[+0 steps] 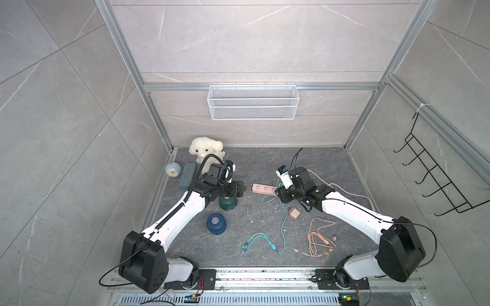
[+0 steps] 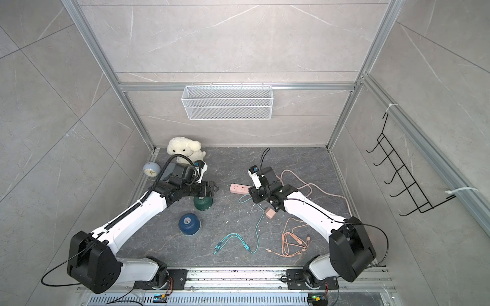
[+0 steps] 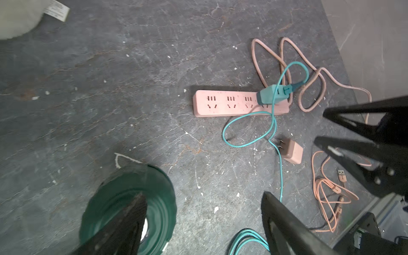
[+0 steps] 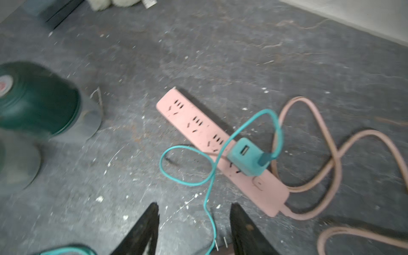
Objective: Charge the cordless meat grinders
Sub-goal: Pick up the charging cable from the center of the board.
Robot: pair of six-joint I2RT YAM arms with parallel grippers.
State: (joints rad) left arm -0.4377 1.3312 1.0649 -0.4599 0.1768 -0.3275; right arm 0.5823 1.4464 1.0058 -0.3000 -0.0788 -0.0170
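Two cordless meat grinders stand at the left of the floor: the dark green one (image 1: 228,206) (image 2: 202,204) (image 3: 154,194) (image 4: 39,103) and, nearer the front, the dark blue one (image 1: 216,224) (image 2: 189,224), each with a silver hub on top. My left gripper (image 1: 242,189) (image 3: 204,196) hovers open just over the green unit, holding nothing. My right gripper (image 1: 278,193) (image 4: 194,205) hangs open and empty above the floor beside the pink power strip (image 1: 265,189) (image 3: 231,103) (image 4: 198,125). A teal charger (image 3: 272,95) (image 4: 247,156) sits at the strip's end socket, its teal cable (image 1: 283,225) trailing forward.
A pink charger brick (image 1: 294,212) (image 3: 292,151) and a coiled orange cable (image 1: 318,238) lie front right. A plush toy (image 1: 206,149), a pale blue clock (image 1: 173,169) and a blue-grey block (image 1: 187,174) fill the back left corner. A wire basket (image 1: 252,103) hangs on the back wall.
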